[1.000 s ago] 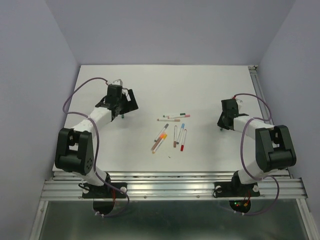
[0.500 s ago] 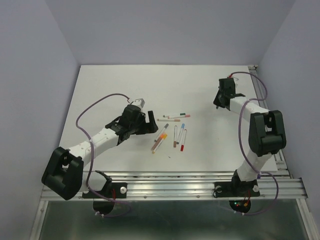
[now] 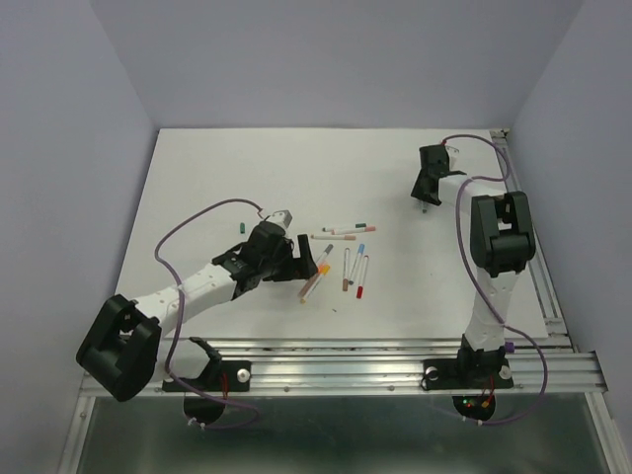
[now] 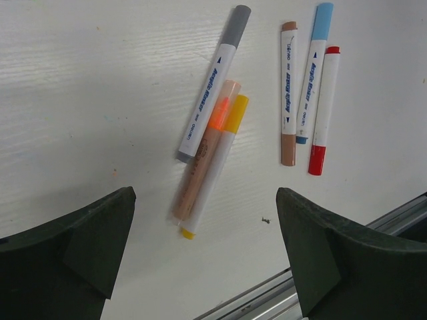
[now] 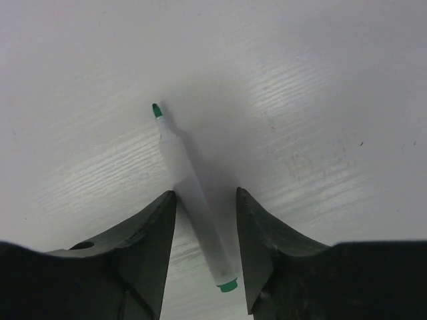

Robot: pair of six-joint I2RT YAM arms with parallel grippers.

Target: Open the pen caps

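A: So, where do the pen caps [image 4: 288, 152] sit right now?

B: Mostly on their pens. The left wrist view shows 6 capped pens [image 4: 200, 127] on the white table [image 4: 80, 80]. A grey cap [image 4: 240, 17] is at the top. Just below it, an orange cap [image 4: 223, 100] and a yellow cap [image 4: 237, 107] lie side by side, touching. To the right, a blue cap [image 4: 323, 17] is at the top edge, while a brown cap [image 4: 288, 148] and a red cap [image 4: 316, 160] point the other way, toward the bottom.

A: Any cap off?

B: Yes, 1: a green cap [image 3: 242, 228]. It lies alone left of centre in the overhead view, well apart from the cluster.

A: And the left gripper [image 4: 205, 213]?

B: Spread wide, holding nothing. Its 2 dark fingers [image 4: 87, 247] fill the lower corners of its own view, and the orange and yellow pens show between them.

A: The right gripper [image 5: 205, 195]?

B: Far off in the upper right of the overhead view, letting go of a green pen [image 5: 195, 207] (white barrel, bare green tip aimed at the table, green tail end nearest the camera). The barrel runs between the 2 fingers, and a soft shadow lies on the table beside it.

A: Anything else?

B: A few more pens [image 3: 346, 230] lie just above the cluster in the overhead view. They are small, but their ends look green, pink and tan.
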